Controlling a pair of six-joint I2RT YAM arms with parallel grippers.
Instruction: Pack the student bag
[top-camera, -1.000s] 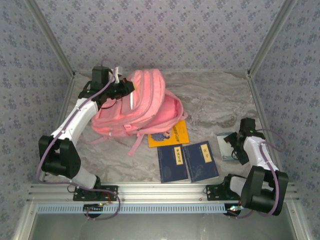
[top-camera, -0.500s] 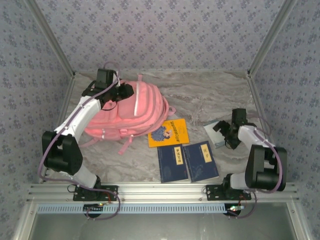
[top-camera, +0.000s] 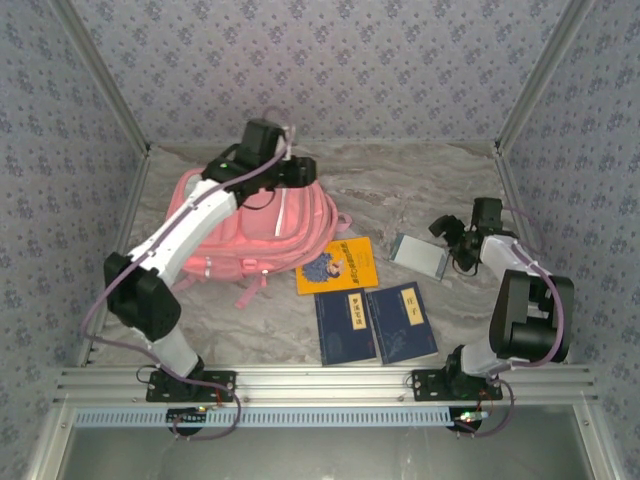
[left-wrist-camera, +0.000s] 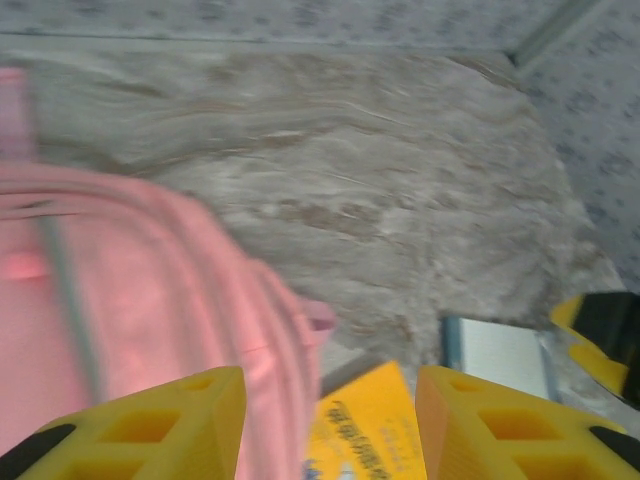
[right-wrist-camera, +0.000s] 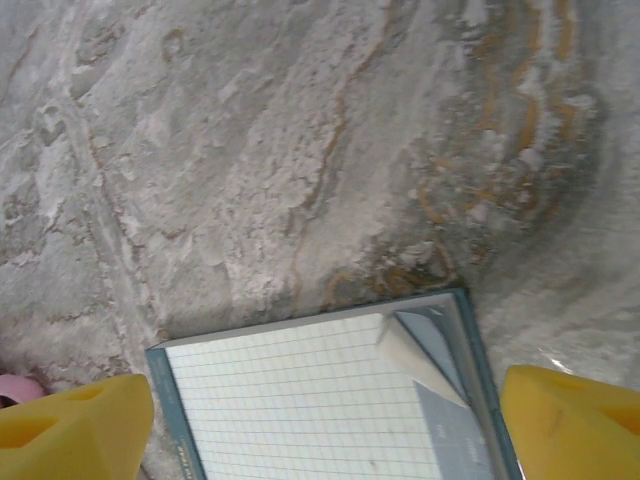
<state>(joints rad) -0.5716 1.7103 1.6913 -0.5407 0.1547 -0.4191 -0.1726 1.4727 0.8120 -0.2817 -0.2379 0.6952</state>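
Swung right across the bag (top-camera: 250, 235), my left gripper (top-camera: 303, 170) hangs jaws apart, empty, over its far end.
It lies just below, long axis slanting away from me, left arm nearer; right gripper (top-camera: 447, 232) hovers open just off a notebook's far edge, grip empty.

Student bag (top-camera: 250, 235) is lying at the far left of the counter (top-camera: 400, 190), with one book (top-camera: 338, 265) just beside its near right edge, a book pair (top-camera: 378, 325) sitting side by side in front of that, and a notepad (top-camera: 418, 254) lying further right.
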